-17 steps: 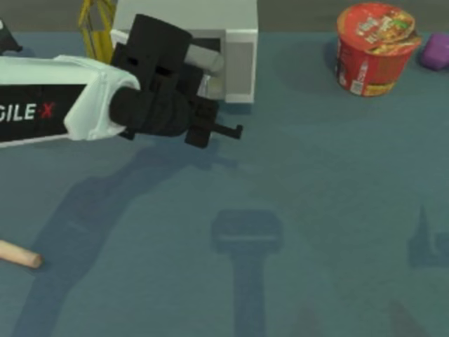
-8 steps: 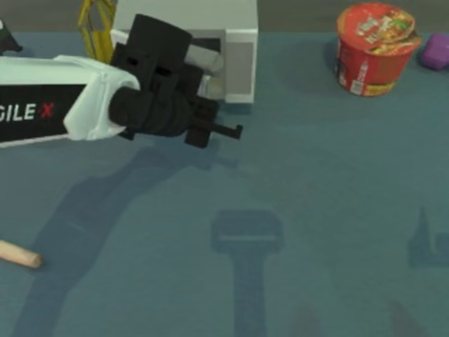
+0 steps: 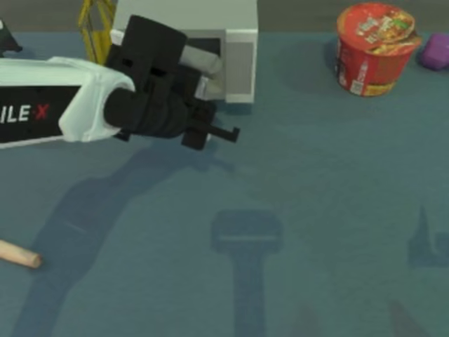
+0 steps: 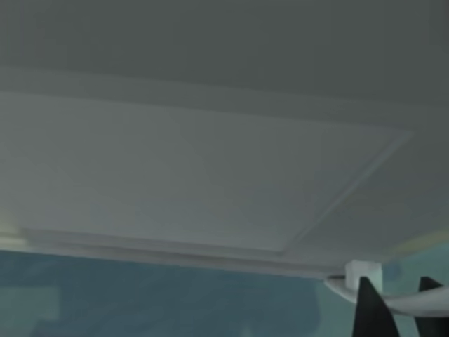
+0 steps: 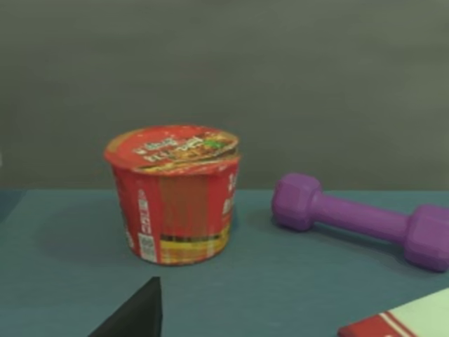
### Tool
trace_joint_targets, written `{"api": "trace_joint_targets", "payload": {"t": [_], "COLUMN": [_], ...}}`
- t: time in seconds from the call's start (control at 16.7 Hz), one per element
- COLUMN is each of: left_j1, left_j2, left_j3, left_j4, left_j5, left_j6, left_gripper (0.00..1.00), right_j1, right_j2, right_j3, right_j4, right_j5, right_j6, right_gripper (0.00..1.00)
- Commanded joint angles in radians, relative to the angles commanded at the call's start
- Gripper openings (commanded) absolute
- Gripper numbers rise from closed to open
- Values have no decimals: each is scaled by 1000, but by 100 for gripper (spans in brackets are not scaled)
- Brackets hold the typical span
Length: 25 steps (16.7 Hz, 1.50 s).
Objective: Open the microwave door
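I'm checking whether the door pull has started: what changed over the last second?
The left gripper, in front of the boxy white-grey microwave, shifted slightly toward the table's left, its arm drawing back with it. The red noodle cup, purple dumbbell and wooden stick stayed put.

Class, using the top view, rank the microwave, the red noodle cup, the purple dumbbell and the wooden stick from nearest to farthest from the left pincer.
1. Microwave, directly behind the left pincer, at the table's back edge.
2. Red noodle cup, back right.
3. Wooden stick, front left edge, and purple dumbbell, far back right: too close to call.
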Motion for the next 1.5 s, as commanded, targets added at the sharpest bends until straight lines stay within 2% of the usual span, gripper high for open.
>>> {"api": "trace_joint_targets", "payload": {"t": [0.18,1.5], "left_j1": [13,13], "left_j2": [-10,-10], "left_j3": [-16,-16], "left_j4": [3,3], "left_j5": [17,17], "left_j6": [27,27], "left_gripper": [0,0], "right_j1": [0,0], "right_j2": [0,0], "right_j3": [0,0], "right_j4": [0,0], "right_j5": [0,0], "right_j6": [0,0], "right_gripper": [100,100]}}
